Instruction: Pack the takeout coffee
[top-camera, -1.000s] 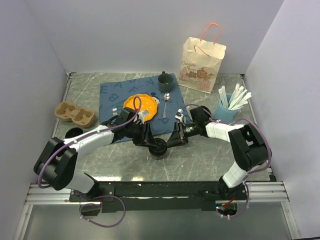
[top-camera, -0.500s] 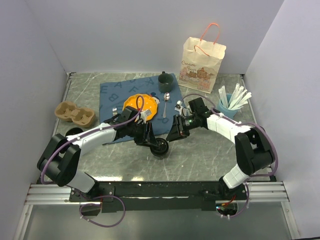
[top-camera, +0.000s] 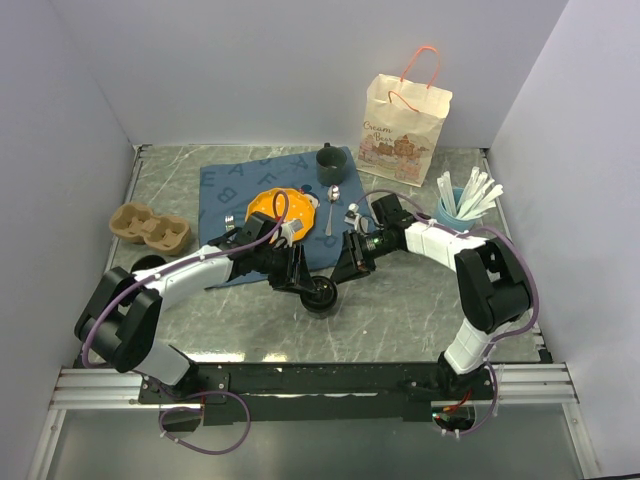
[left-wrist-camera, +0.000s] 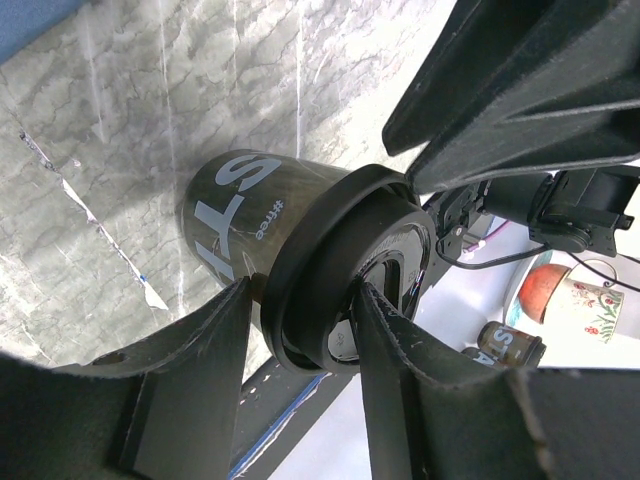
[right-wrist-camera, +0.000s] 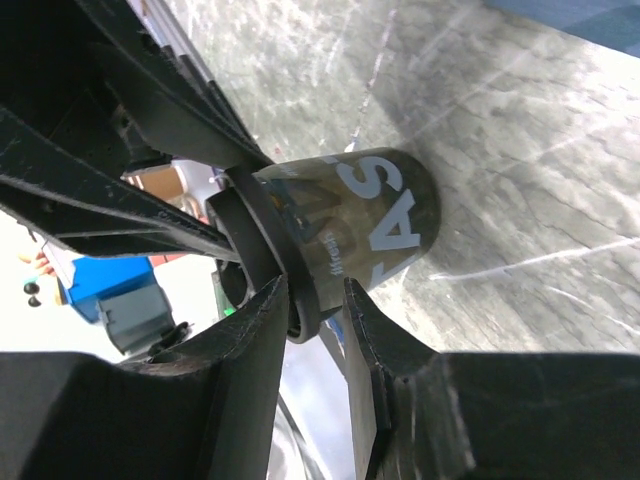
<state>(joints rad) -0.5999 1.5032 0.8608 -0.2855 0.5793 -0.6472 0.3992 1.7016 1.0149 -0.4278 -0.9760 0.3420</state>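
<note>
While the coffee cup (top-camera: 321, 296) stands upright on the table (top-camera: 420, 320) just beyond the arm bases, it is clamped by the left gripper (top-camera: 298, 280). In the left wrist view, both fingers (left-wrist-camera: 200, 350) are seen astride the lid rim, one at the cup wall and one over the lid (left-wrist-camera: 370, 260) top. The lid is noted as seated, with its rim level all round as far as can be seen. The right gripper (top-camera: 347, 268) is placed at the opposite side. In the right wrist view, its jaws are seen apart and flanking the lid rim; whether the rim is being touched cannot be told. The step in hand is judged to be the capping of the cup, at or near completion. Farther back, the cardboard carrier (top-camera: 150, 228) is noted at the left, well apart from the cup, with both wells unfilled. The paper bag (top-camera: 405, 125) is seen upright at the far right. For the next move, the right jaws would need to be drawn clear of the rim. The cup would then need to be lifted upright by the left arm and lowered squarely into a carrier well. Tilt should be avoided, as the lid fit is unverified.
</note>
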